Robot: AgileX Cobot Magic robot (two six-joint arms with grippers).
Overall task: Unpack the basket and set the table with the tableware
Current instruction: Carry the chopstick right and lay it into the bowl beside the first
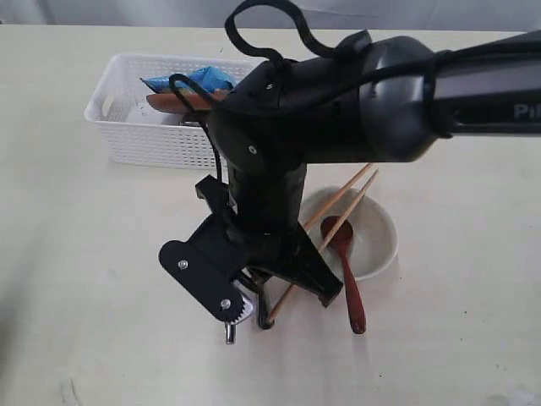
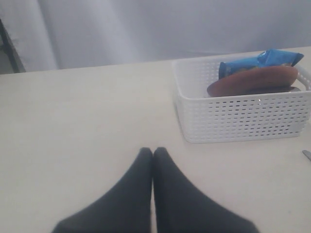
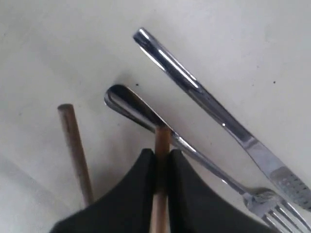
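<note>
On the left of the table, toward its far edge, stands the white basket, with a blue packet and a brown plate inside; the plate leans with its rim above the basket wall. The left wrist view shows the left gripper above bare tabletop near the basket, its two dark fingers pressed together with nothing between them.

Across the middle reaches the right arm, wrist pointed down at the table. The right gripper is pinched onto a wooden chopstick close to its end. A second chopstick lies apart beside it. Just past the fingertips lie a steel fork and a steel knife, roughly parallel on the table, the fork's handle passing next to the held chopstick.

Right of the gripper sits the off-white bowl. Both chopsticks slant over its near-left rim. A dark red-brown spoon rests with its head inside the bowl and its handle out over the rim onto the table.
</note>
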